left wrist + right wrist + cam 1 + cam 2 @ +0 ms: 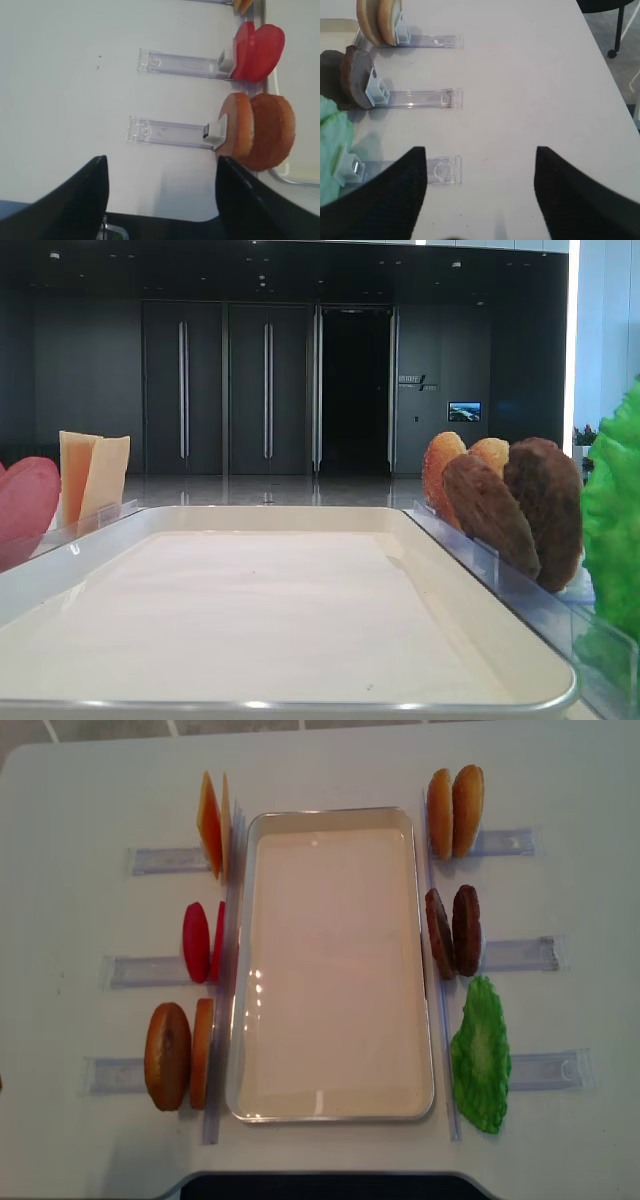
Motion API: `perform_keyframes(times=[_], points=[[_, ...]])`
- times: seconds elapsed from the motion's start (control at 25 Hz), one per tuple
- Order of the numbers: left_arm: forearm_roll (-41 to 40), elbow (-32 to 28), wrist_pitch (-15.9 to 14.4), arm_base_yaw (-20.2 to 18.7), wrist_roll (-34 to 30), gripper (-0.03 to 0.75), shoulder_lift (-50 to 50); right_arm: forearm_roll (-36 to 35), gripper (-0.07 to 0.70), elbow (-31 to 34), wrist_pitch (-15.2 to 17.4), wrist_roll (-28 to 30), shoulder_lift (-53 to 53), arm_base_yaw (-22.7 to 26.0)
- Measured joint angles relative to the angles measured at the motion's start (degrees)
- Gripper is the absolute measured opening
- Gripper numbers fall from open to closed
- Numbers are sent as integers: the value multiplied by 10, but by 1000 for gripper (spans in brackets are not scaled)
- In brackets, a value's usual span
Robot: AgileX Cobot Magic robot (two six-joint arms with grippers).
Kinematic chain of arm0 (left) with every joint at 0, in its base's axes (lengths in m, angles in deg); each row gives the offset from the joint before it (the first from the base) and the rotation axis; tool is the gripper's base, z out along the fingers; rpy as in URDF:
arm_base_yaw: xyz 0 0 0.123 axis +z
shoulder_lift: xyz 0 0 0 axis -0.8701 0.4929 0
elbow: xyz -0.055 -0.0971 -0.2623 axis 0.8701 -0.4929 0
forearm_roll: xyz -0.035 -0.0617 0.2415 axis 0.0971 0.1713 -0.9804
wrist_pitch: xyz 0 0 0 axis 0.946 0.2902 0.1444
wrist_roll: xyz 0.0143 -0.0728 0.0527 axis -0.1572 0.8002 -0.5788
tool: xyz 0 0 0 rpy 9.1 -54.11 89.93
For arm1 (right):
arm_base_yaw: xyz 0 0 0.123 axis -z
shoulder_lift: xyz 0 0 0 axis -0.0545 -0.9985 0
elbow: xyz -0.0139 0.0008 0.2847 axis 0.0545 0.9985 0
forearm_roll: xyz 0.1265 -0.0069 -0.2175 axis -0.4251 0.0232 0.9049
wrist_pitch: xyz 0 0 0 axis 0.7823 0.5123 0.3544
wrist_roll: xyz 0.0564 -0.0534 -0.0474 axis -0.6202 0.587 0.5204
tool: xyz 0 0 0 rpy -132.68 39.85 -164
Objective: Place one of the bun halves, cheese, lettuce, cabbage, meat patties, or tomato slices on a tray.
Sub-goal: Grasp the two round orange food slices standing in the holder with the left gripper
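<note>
Looking down from the overhead view, I see the tray [331, 1105] lying lengthwise in the middle of the white worktop [80, 800], its base bare. Along its left side stand the cheese [212, 824] at the far end, the tomato slices [200, 942] in the middle and the bun halves [179, 1055] nearest me, each pair upright on edge in a clear holder [125, 1074]. Along the right side stand a pair of orange-golden rounded pieces [455, 811], then the meat patties [452, 931], then the lettuce [481, 1055], all just beside the tray rim.

My left end effector [162, 172] hovers over bare worktop with its dark fingers [85, 195] spread wide and nothing between them; the bun halves and tomato slices sit ahead and to its right in that wrist view. My right end effector [480, 162] is likewise spread wide and holding nothing, above the worktop near the end of the lettuce holder, with the meat patties and the golden pieces farther ahead on its left.
</note>
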Motion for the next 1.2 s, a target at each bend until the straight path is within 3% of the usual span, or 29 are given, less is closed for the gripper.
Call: perform_keyframes(times=[0.28,0.64,1.2], points=[[14,75,0,0,2,506,150,0,468,0,0,0,0,0],[16,78,1,0,2,506,268,0,468,0,0,0,0,0],[5,78,5,0,1,506,304,0,468,0,0,0,0,0]])
